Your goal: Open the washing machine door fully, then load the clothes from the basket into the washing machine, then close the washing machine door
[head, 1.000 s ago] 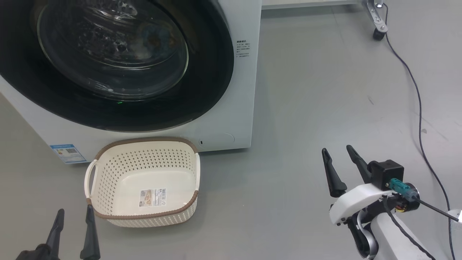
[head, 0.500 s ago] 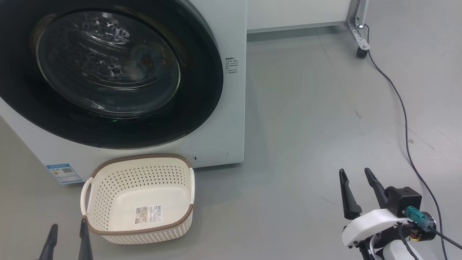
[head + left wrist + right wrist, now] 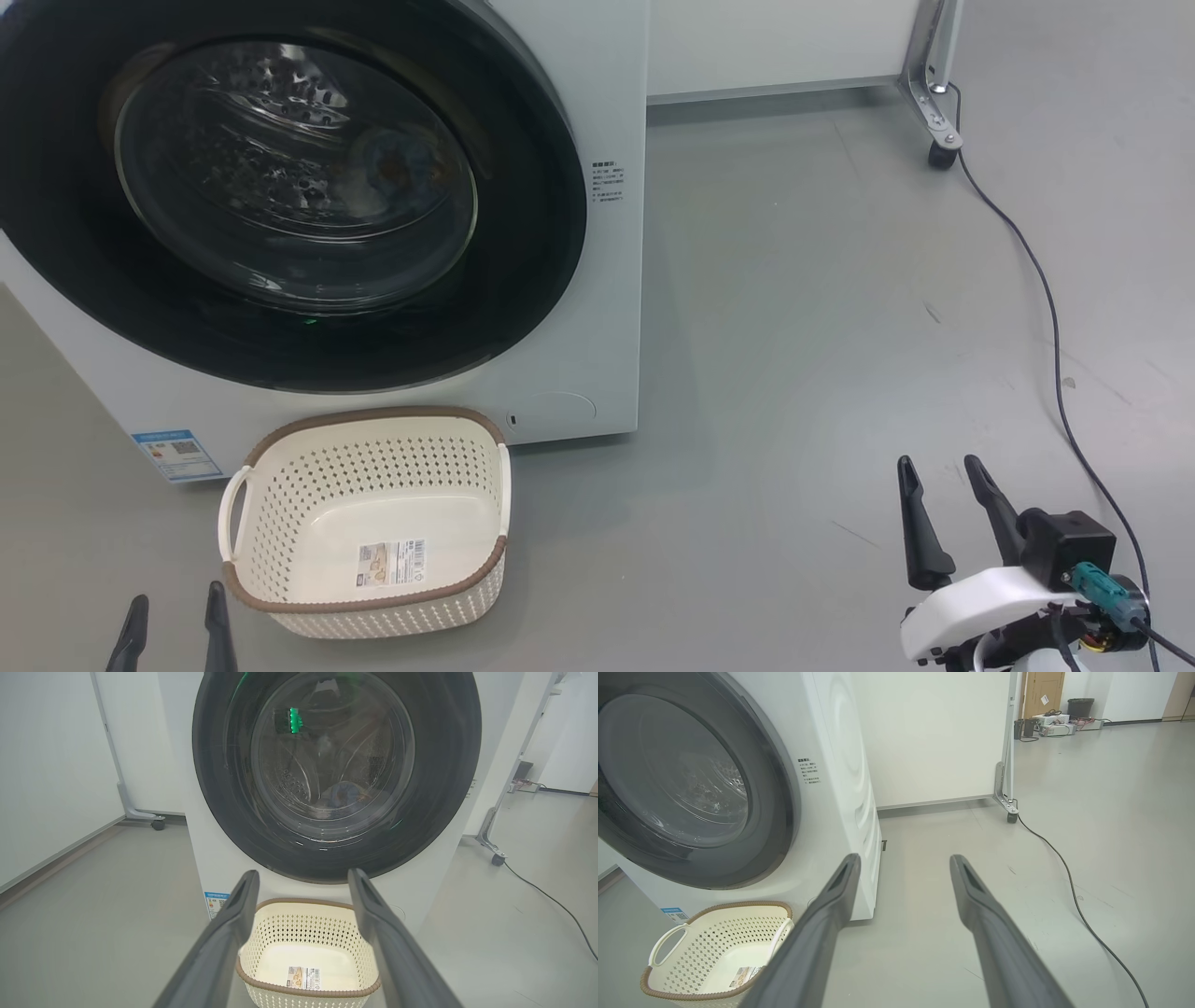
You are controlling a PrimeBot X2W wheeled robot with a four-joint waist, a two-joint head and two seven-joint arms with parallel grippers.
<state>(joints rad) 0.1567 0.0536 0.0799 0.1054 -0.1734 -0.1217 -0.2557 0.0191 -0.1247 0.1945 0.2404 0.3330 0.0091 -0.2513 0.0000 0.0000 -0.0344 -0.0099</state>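
The washing machine door (image 3: 523,233) looks shut and the basket (image 3: 373,425) empty; just confirm the latch, with left end effector (image 3: 177,597) and right end effector (image 3: 937,462) both open, empty

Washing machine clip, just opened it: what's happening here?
The washing machine door is shut, and the clothes show as a blue-and-orange bundle behind its glass, inside the washing machine. The basket stands empty on the floor in front of it. The left tool and right tool hang open, holding nothing. The job looks done.
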